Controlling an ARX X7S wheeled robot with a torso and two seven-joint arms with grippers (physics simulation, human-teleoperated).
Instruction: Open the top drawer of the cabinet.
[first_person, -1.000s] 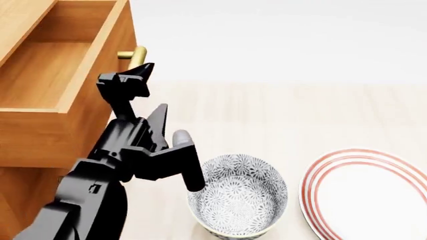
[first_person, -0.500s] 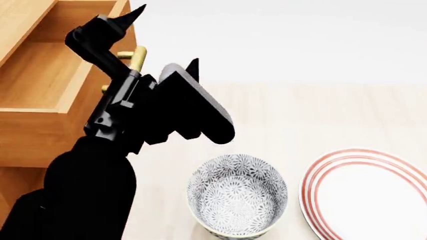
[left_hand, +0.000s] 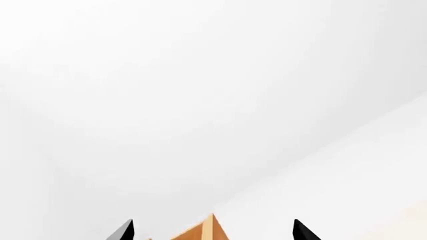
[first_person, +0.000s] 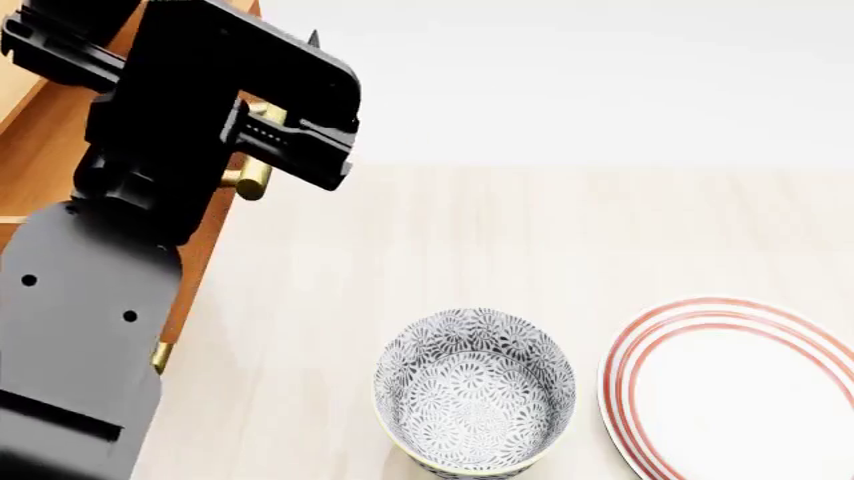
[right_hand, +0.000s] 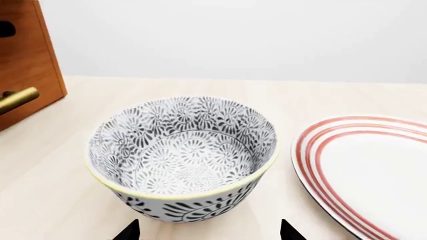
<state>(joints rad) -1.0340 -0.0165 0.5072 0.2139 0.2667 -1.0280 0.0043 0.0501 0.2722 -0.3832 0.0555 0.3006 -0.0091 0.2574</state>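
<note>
At the far left of the head view the top drawer shows only as strips of orange-brown wood around the black left arm, which covers most of it. Its brass handle peeks out beside the arm, and a second brass handle lower down belongs to a lower drawer of the cabinet.

The left gripper is raised above the drawer and points at blank wall. In its wrist view two dark fingertips stand well apart with only a wooden corner between them, so it is open and holds nothing.

The right gripper hovers near the patterned bowl, also spread wide and empty, with the red-ringed plate on the worktop to the right.

I judge the pulling step to be over or nearly so, with the left arm clear of the handle, though the arm hides how far out the drawer stands. If more travel is needed, the next move calls for bringing the left gripper down onto the handle again; otherwise a clean retreat that avoids knocking the drawer front.
</note>
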